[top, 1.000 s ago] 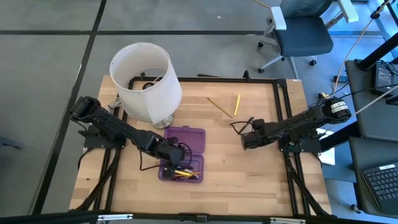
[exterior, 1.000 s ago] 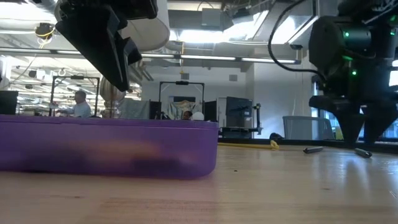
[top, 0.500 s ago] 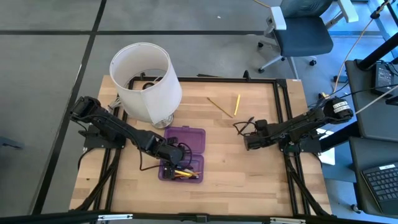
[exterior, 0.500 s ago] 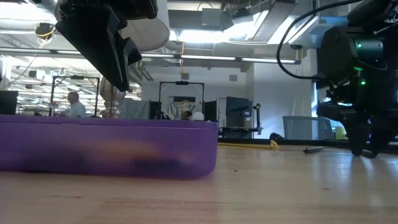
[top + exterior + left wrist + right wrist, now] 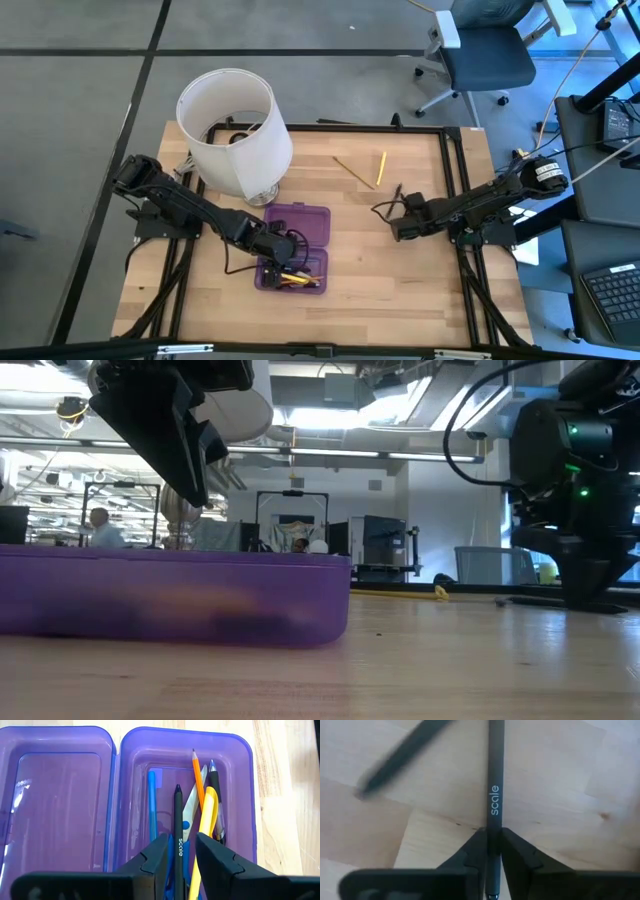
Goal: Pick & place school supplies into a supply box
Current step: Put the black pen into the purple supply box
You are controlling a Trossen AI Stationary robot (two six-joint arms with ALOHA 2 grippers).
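1. The bench (image 5: 400,280) is a pale wooden slab with visible grain, edged by a black metal frame.
2. The translucent purple plastic pencil case (image 5: 297,245), rectangular with rounded corners, lies open near the bench's centre, slightly toward 7 o'clock, its hinged lid (image 5: 55,800) folded flat beside the tray.
3. The left hand (image 5: 278,247) hangs over the tray, its two dark fingers (image 5: 155,862) parted with a slim black pen printed "scale" (image 5: 177,845) between them; whether they touch it I cannot tell.
4. In the tray lie an orange wooden pencil (image 5: 198,775), a thin blue pen (image 5: 152,805), a thick yellow item with a looped end, a dark pen with a silver tip (image 5: 214,780) and what looks like the steel blades of blue-handled scissors (image 5: 190,815), all side by side and partly overlapping.
5. The right hand (image 5: 398,226) is low at about 3 o'clock on the bench, clenched on a matte grey-black pen also marked "scale" (image 5: 494,795), which lies flat on the wood.
6. A second dark pen (image 5: 400,757), blurred, lies aslant just beside it.
7. Two yellow pencils (image 5: 365,170) lie well apart from the case, toward 1 o'clock.
8. A tall white cylindrical lampshade (image 5: 236,130) stands at 11 o'clock.
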